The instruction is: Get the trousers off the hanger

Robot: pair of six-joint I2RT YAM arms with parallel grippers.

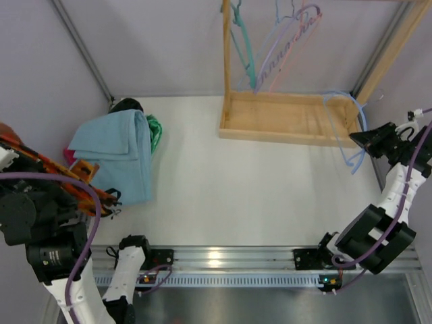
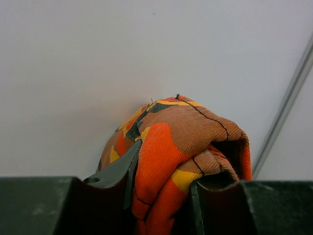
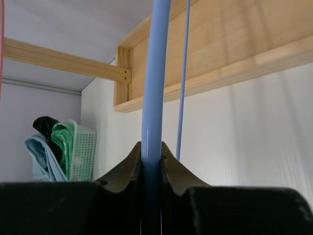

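Two grips on, one per arm: left gripper (image 2: 164,191) clamped narrow on a bunched fold of the trousers (image 2: 171,142), at the far left of the top view; bundle's long axis runs upper left to lower right

The right gripper (image 3: 151,156) is pinched almost closed on the hanger (image 3: 156,73) rod, far right, by the rack (image 1: 270,133) corner. Trousers and hanger well apart, no cloth on the rod: removal judged done

Next is likely a set-down, and the left arm is nearer. Basket (image 3: 82,152) sits just right of and above the left gripper in the top view, with green and black cloth in or over it and a blue cloth (image 1: 118,155) draped across. Rack carries other hangers (image 1: 248,57)
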